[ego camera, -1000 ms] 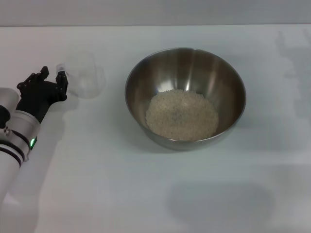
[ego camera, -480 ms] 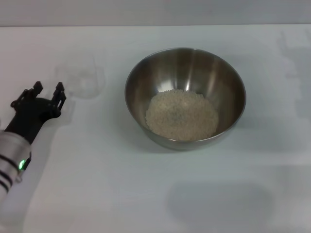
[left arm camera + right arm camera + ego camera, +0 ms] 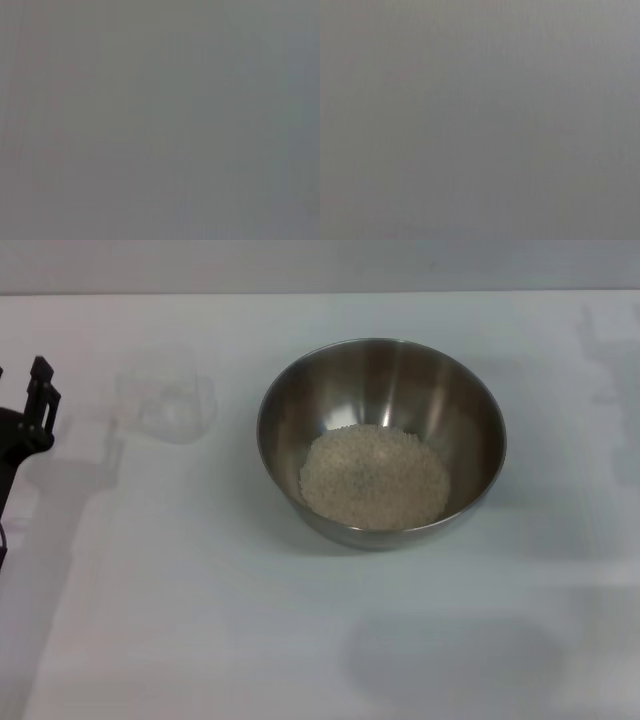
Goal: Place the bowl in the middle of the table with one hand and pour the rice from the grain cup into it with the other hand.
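At the far left edge, the left gripper has been drawn back from the released cup; its fingers are part open. Rice lies in the bowl, so the task appears done.

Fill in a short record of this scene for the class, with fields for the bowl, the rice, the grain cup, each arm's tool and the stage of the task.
bowl: bowl upright near the middle of the table
rice: rice heaped inside the bowl
grain cup: grain cup on the table to the bowl's left, apart from it, no rice visible inside, not held
left tool: left tool at the table's left edge, apart from the cup, holding nothing
right tool: not in view
wrist views: show nothing
stage: pouring looks done
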{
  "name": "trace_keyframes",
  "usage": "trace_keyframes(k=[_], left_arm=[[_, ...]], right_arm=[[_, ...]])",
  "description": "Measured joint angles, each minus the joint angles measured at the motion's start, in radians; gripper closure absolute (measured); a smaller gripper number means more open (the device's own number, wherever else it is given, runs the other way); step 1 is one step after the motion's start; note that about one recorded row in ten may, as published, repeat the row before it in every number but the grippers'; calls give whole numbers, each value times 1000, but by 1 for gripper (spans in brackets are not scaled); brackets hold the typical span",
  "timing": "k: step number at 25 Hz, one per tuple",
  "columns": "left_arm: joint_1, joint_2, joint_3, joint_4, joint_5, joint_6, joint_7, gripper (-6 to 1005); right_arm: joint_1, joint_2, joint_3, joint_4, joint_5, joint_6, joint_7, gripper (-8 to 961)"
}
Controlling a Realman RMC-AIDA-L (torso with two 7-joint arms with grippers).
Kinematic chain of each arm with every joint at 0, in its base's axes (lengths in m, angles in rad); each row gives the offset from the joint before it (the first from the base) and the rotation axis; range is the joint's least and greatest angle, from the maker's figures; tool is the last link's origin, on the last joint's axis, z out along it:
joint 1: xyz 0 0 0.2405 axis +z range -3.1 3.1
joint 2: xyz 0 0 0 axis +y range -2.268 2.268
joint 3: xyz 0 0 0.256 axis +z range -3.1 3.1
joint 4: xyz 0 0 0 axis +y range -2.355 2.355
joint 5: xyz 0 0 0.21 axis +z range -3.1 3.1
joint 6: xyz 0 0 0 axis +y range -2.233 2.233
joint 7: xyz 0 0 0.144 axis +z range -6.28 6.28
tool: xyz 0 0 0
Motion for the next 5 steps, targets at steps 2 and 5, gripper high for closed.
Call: trace_keyframes(k=[2, 5], left_arm=[[0, 0, 0, 0, 0, 0, 0, 449], [-40, -1, -42, 12, 1, 5, 2, 449]], right_arm=[[-6, 3, -4, 0, 0, 3, 3, 260], [-18, 7, -8, 0, -1, 18, 39, 260]])
